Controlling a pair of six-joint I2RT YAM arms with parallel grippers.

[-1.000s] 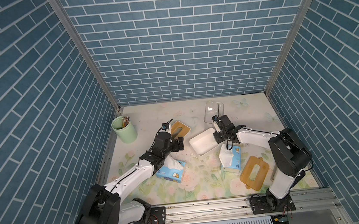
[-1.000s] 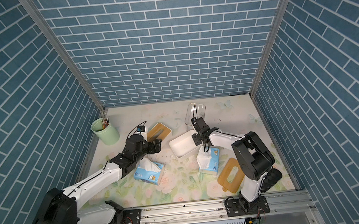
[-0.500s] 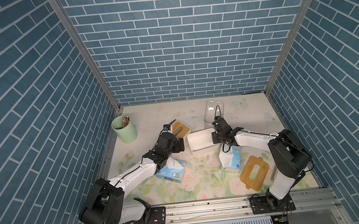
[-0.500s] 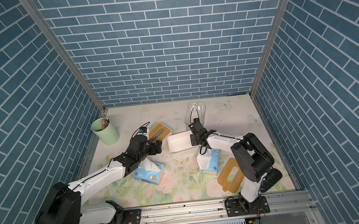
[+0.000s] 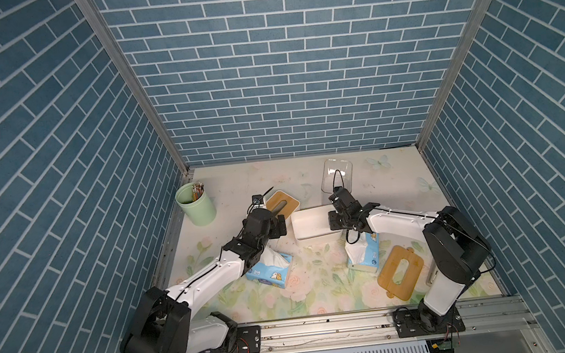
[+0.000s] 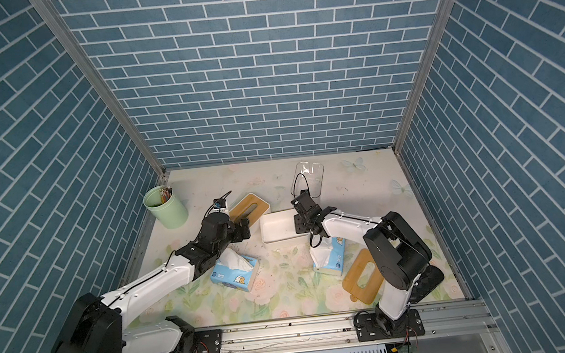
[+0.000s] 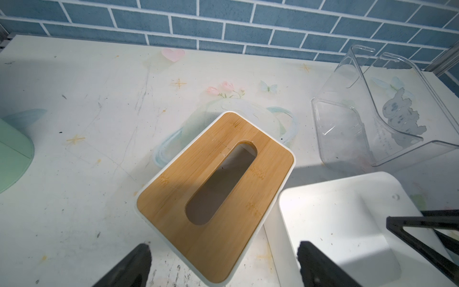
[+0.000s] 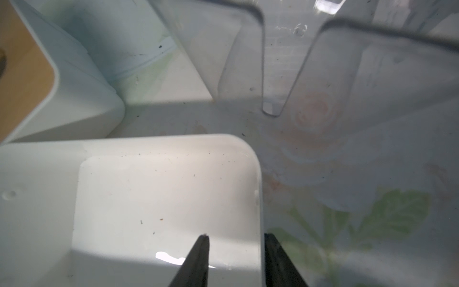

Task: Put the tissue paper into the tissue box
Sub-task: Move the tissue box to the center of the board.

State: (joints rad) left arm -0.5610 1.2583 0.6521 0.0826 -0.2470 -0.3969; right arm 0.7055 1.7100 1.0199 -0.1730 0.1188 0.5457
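Nearest the rail lies a loose slotted bamboo lid (image 5: 401, 272). Behind it on the floral table (image 5: 320, 287) sit one blue tissue paper pack (image 5: 265, 274) and a second blue pack (image 5: 371, 255), both printed with cartoon animals, their lettering unreadable. Beyond, the right gripper (image 8: 236, 236), partly open, straddles the wall of the open white tissue box (image 5: 310, 224), holding nothing. The left gripper (image 7: 223, 246) gapes wide and empty over a bamboo-lidded white box (image 7: 173, 198). Farthest, the clear plastic bin (image 7: 397, 119) has a koala print with illegible text.
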